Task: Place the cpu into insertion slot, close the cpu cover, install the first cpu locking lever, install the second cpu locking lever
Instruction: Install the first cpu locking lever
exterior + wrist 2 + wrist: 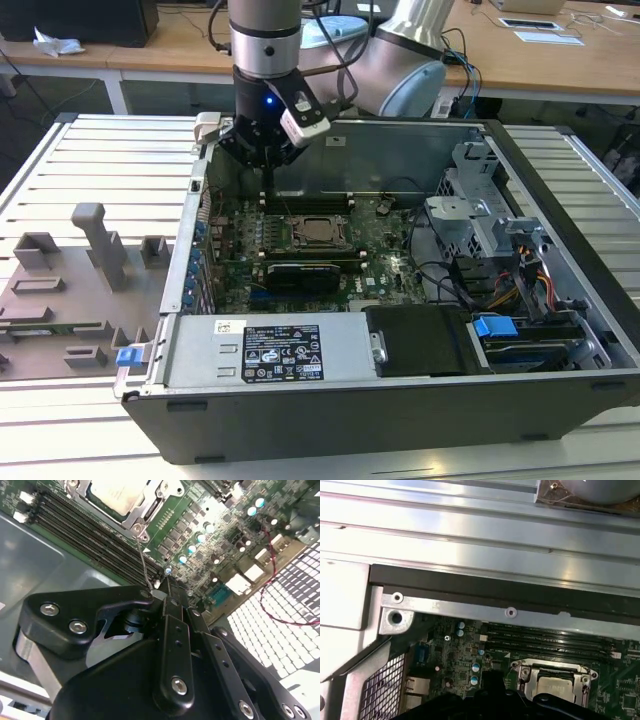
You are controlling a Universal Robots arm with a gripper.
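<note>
The cpu point(320, 231) lies flat in the insertion slot point(300, 245) on the motherboard; its dull silver top also shows in both wrist views point(117, 492) point(555, 685). The silver cpu cover point(146, 511) point(525, 672) lies down around it. A thin wire locking lever point(144, 557) rises from the socket's corner screw straight to my fingertips. My gripper point(160, 594) point(267, 185) point(492, 680) hangs just behind the socket, on the exterior view's left, shut on that lever's free end. Any second lever is hidden from me.
Long black memory slots point(85, 535) point(545, 640) run beside the socket. A black card point(300, 272) lies in front of it. The case's metal wall point(470, 605) is close behind my gripper. Power supply point(270, 350), drive cage point(480, 220) and grey fixtures point(100, 240) surround.
</note>
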